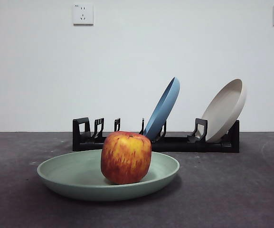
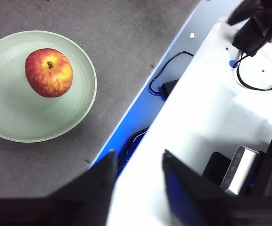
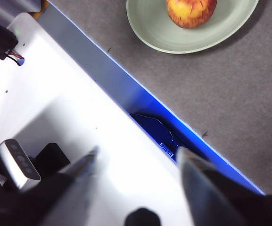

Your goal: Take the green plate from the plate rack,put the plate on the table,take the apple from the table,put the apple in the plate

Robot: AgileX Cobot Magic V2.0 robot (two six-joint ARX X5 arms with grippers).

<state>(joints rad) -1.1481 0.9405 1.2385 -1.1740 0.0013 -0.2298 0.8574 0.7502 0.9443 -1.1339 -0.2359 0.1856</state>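
Note:
The green plate (image 1: 80, 178) lies flat on the dark grey table (image 1: 231, 190) in front of the plate rack (image 1: 174, 142). The red and yellow apple (image 1: 126, 157) sits upright in the plate. Plate (image 2: 13, 113) and apple (image 2: 49, 72) also show in the left wrist view, and plate (image 3: 173, 37) and apple (image 3: 191, 10) in the right wrist view. My left gripper (image 2: 138, 172) is open and empty, held over the table's edge and the white base, away from the plate. My right gripper (image 3: 138, 165) is open and empty, likewise back over the white base.
A blue plate (image 1: 163, 108) and a beige plate (image 1: 224, 110) lean in the rack at the back. The white robot base (image 2: 211, 117) with cables (image 2: 166, 70) lies along the table's blue-lit near edge (image 3: 145, 101). Two wall sockets are on the white wall.

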